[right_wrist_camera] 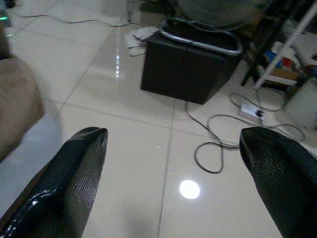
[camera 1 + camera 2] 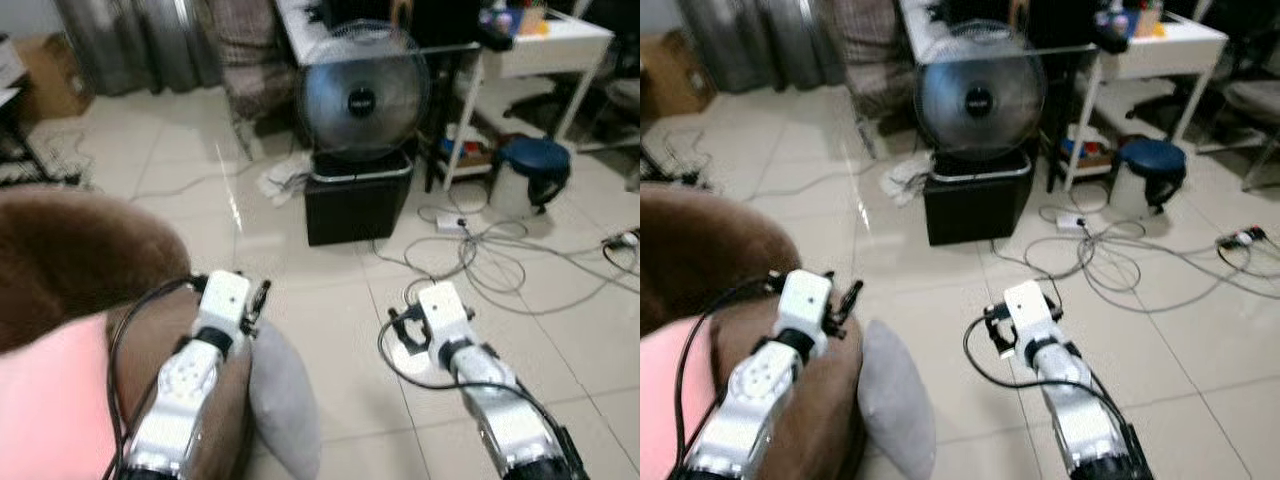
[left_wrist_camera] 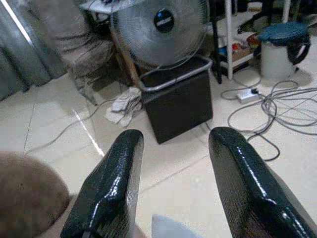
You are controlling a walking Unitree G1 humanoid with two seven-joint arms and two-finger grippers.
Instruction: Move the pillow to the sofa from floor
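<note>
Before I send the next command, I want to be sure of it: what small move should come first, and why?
Probably lower both arms toward the grey pillow. It stands on the floor against the brown sofa, between the left gripper and the right gripper. Both grippers are open, above it and not touching it.

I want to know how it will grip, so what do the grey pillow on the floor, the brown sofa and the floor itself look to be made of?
The pillow looks like soft matte woven fabric: no shine, rounded edge. The sofa seems a fuzzy plush or velvety cloth, with a blurred, napped surface. The floor looks like glossy glazed tile, with grout lines and light glare.
</note>
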